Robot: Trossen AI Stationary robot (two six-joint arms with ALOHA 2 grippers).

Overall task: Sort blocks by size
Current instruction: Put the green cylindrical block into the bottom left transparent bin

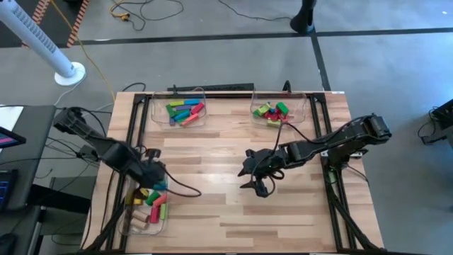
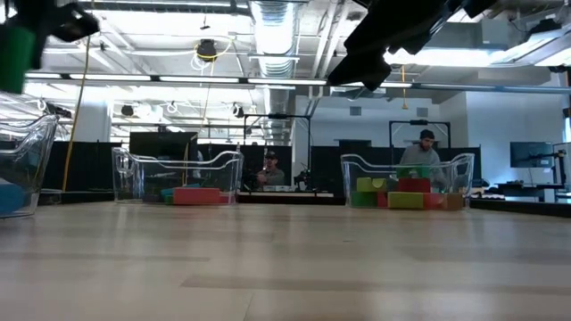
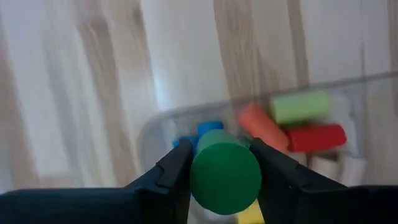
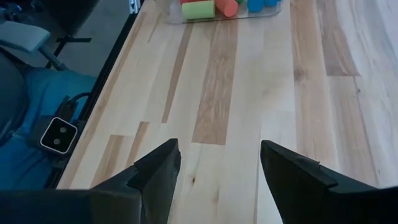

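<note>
Over the near-left bin (image 1: 134, 221), the left end effector (image 3: 224, 171) is clamped on a green cylinder (image 3: 225, 175); mid-tabletop (image 1: 212, 149), the right end effector (image 4: 217, 168) hangs with fingers apart and empty; sorted blocks (image 1: 185, 110) fill two far bins

You see the round end face and part of the side of the green cylinder (image 3: 225, 176) in the left wrist view; the rest of its length hides behind that face, and the blue block (image 3: 205, 129) behind it is mostly covered. The whole view is smeared, so the bin (image 3: 155, 124) wall reads faintly. In the high view the left gripper (image 1: 152, 175) covers part of the near-left bin (image 1: 134, 223). In the low view that bin (image 2: 27, 152) is cut by the picture's edge. Blocks in the far bins (image 1: 202, 117) are too small to count.
</note>
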